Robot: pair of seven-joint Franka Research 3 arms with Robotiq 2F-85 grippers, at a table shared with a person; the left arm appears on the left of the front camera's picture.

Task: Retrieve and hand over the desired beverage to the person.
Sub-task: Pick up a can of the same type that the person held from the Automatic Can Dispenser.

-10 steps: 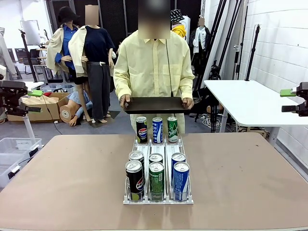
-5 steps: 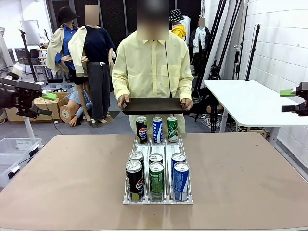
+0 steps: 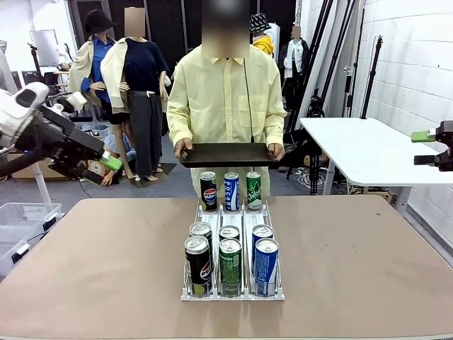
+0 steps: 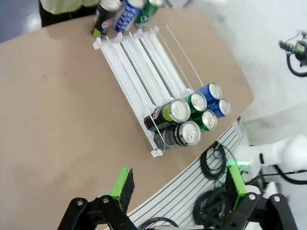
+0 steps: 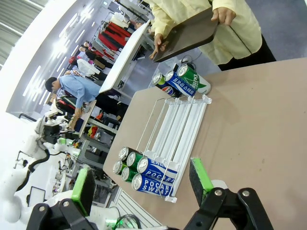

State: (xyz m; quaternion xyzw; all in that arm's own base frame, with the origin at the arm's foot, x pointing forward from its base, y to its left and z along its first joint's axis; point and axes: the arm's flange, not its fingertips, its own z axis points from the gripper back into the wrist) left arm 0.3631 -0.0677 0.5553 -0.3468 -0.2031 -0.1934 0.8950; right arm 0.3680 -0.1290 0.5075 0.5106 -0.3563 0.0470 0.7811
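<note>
Since a second ago the left arm has swung in from the left edge and tipped downward. The left gripper [image 3: 101, 168] now hangs in the air near the far left corner of the desk [image 3: 99, 262], jaws spread wide and empty. The right gripper [image 3: 423, 147] has stayed at the right edge, off the desk, equally wide open with nothing in it. The person [image 3: 225, 99] still stands at the far side holding a dark tray [image 3: 226, 154] in both hands. Six cans [image 3: 230, 258] stand in the white rack [image 3: 233, 296] mid-desk, at its near end, and three on the desk just beyond its far end.
</note>
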